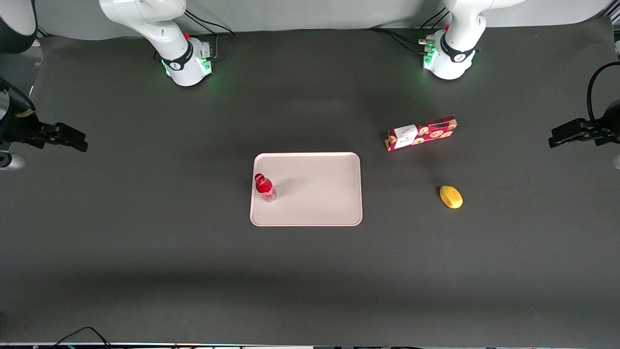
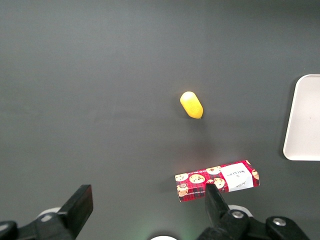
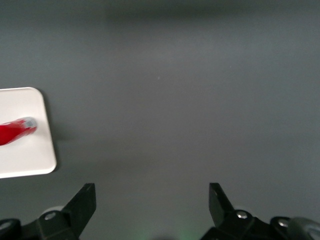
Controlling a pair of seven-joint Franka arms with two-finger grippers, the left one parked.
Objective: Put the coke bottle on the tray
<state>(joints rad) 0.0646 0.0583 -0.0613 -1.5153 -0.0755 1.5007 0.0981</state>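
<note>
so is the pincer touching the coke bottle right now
Apart. The front view shows the pincer open at the working arm's end of the table, with bare mat between it and the coke bottle standing on the tray.

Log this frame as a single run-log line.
coke bottle: upright on tray, near its working-arm edge | gripper: open, empty, off toward the working arm's end | placement: looks done

Robot lab: dark matte table (image 1: pixel 145 252), two bolted arm bases (image 1: pixel 186 60), trailing cables (image 1: pixel 77 334).
</note>
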